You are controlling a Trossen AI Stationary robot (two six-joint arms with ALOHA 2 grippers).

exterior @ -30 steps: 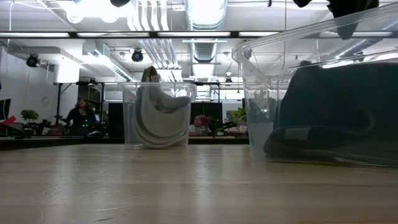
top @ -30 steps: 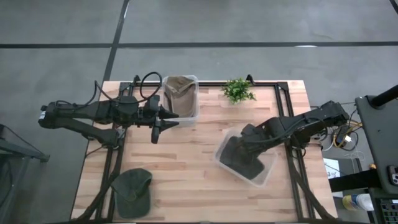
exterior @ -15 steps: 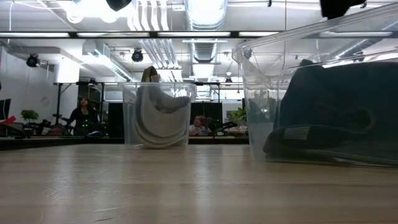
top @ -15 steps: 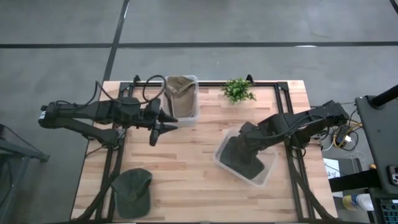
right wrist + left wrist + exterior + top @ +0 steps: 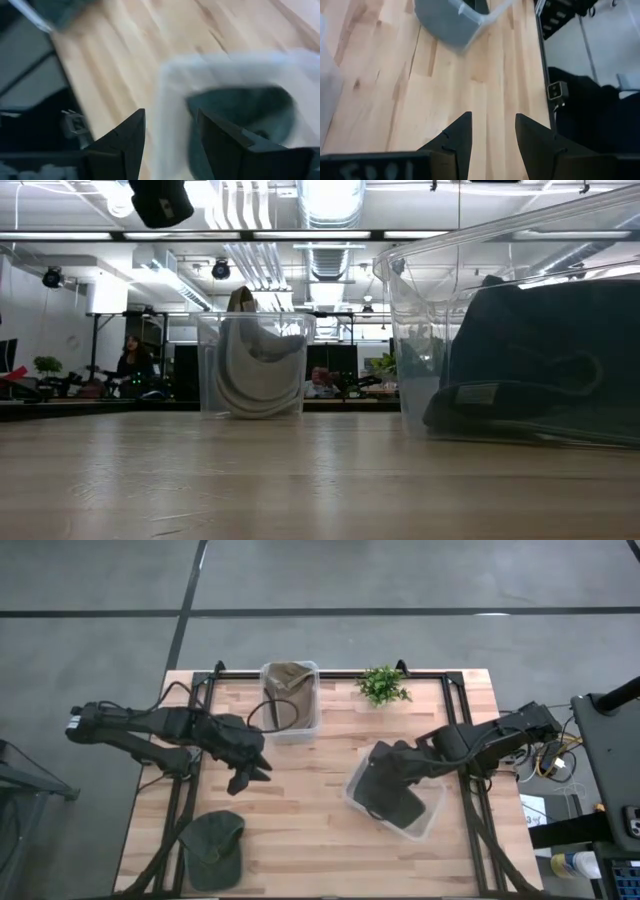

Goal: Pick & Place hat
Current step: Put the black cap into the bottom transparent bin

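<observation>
Three hats show in the high view. A green cap (image 5: 212, 848) lies flat on the table near its near-left corner. A tan hat (image 5: 288, 688) sits in a clear bin (image 5: 310, 705) at the far edge. A dark hat (image 5: 392, 798) sits in a second clear bin (image 5: 432, 815) right of centre. My left gripper (image 5: 245, 772) is open and hovers over bare wood between the tan hat's bin and the green cap; its fingers (image 5: 455, 142) frame empty table. My right gripper (image 5: 384, 756) is open above the far-left corner of the dark hat's bin (image 5: 170, 80).
A small green plant (image 5: 382, 685) stands at the far edge, right of the tan hat's bin. Black frame rails (image 5: 190, 755) run along the table's left and right sides. Bare wood lies in the table's middle (image 5: 300, 810). A person (image 5: 130, 365) shows in the room beyond.
My left gripper has drawn back from the tan hat's bin toward the table's near edge, turning to point down and nearer. In the low view my right gripper has risen out of the top of the picture. No hat has moved.
</observation>
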